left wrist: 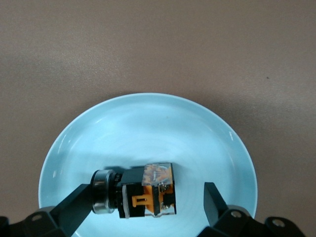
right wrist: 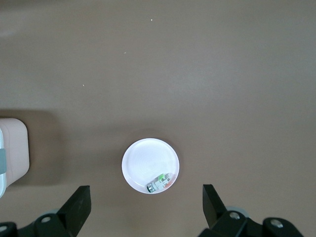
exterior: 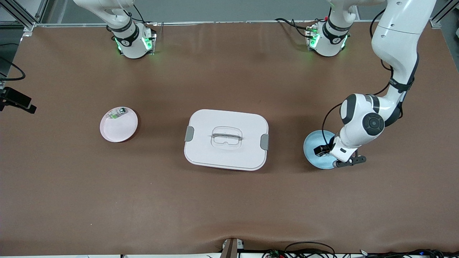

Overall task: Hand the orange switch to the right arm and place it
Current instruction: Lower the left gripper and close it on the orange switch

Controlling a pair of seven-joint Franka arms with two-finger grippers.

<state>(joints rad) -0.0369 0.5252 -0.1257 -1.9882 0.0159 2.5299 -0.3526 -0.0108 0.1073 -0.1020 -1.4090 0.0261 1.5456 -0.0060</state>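
Observation:
The orange switch [left wrist: 148, 195], a small black block with an orange middle and a metal ring at one end, lies on its side in a light blue plate [left wrist: 148, 123]. My left gripper [left wrist: 147, 200] is low over that plate [exterior: 312, 142] and open. One finger [left wrist: 79, 202] is close beside the switch's metal ring. The other finger [left wrist: 213, 200] stands well apart from the switch. In the front view the left gripper [exterior: 322, 150] covers the switch. My right gripper [right wrist: 145, 210] hangs open and empty high over the table, near a white plate [right wrist: 148, 160].
The white plate [exterior: 120, 130] toward the right arm's end holds a small white-and-green part [exterior: 117, 114]. A white lidded box [exterior: 226, 139] with grey clips and a handle sits mid-table between the two plates.

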